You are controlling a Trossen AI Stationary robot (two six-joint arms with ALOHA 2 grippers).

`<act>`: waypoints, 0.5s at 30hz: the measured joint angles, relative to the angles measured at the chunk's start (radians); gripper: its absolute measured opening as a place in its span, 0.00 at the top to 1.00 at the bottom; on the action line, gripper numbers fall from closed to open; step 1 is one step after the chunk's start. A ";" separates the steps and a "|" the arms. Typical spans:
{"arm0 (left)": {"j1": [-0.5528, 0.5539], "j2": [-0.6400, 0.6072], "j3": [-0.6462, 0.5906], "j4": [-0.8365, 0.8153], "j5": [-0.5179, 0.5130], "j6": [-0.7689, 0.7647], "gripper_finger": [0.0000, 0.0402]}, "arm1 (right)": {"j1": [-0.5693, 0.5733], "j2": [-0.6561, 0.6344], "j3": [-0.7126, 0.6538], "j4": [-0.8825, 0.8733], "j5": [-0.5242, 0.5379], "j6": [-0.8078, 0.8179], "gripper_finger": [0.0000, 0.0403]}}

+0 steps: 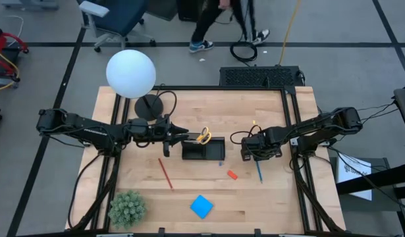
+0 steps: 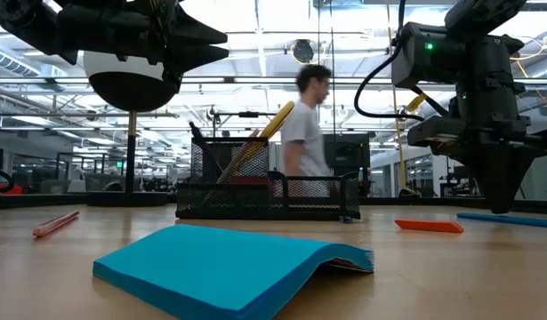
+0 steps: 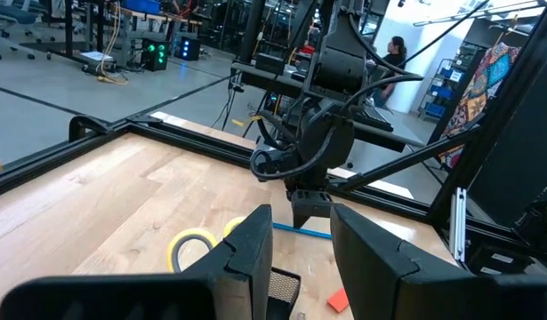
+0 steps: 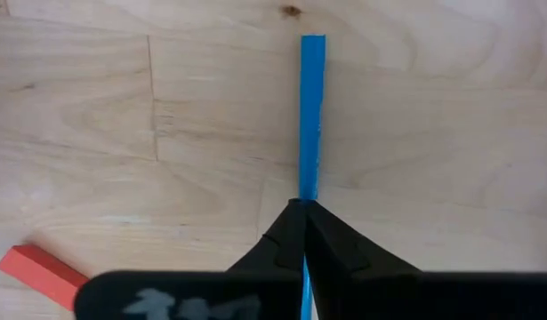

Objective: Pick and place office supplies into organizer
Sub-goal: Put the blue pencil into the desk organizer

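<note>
One eraser [image 4: 40, 272] beside blue pen [image 4: 311, 116]; right claw [image 4: 303, 233] pinching it.

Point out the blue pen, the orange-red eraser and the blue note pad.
blue pen [image 4: 311, 116]: right wrist view, mid-shaft ahead of the fingertips.
orange-red eraser [image 1: 232, 174]: high view, its middle.
blue note pad [image 1: 201, 206]: high view, centre of its top sheet.
</note>
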 joint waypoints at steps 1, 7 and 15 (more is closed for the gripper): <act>0.000 0.000 0.000 0.000 0.000 0.000 0.72 | 0.000 0.000 0.000 0.000 0.000 -0.003 1.00; 0.000 0.000 0.000 0.000 0.000 0.000 0.72 | 0.000 0.000 0.000 0.006 -0.003 -0.028 0.98; 0.000 0.000 0.000 0.000 0.000 0.000 0.72 | -0.001 0.000 0.002 0.023 -0.022 -0.028 0.77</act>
